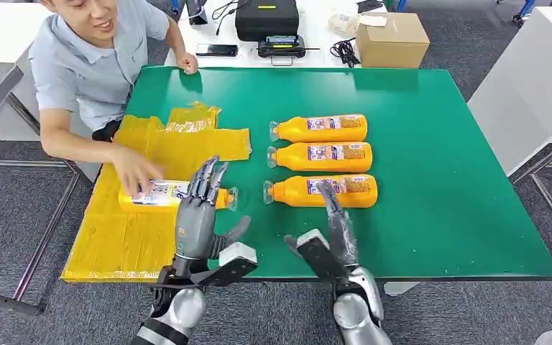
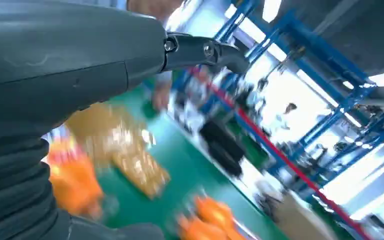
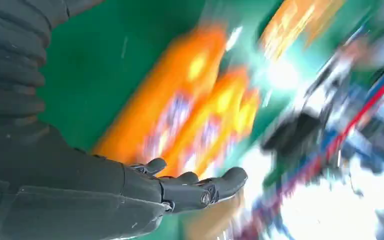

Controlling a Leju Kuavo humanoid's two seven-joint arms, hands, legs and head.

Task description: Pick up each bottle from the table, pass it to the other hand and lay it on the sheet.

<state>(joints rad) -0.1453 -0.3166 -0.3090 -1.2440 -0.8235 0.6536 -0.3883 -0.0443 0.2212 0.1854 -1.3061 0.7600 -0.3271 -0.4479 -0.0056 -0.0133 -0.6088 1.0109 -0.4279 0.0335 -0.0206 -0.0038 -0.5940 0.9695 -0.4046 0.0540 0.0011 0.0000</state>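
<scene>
On the yellow sheet (image 1: pixel 144 230) one orange bottle (image 1: pixel 165 195) already lies, a person's hand (image 1: pixel 135 169) on it. Three bottles (image 1: pixel 323 158) wait on my green table (image 1: pixel 438 180). My left hand (image 1: pixel 200 212) and right hand (image 1: pixel 330 233) hover with fingers spread, holding nothing.

A person (image 1: pixel 90 54) sits beside the green table (image 1: pixel 431 144); a cardboard box (image 1: pixel 392 39) stands behind it.
</scene>
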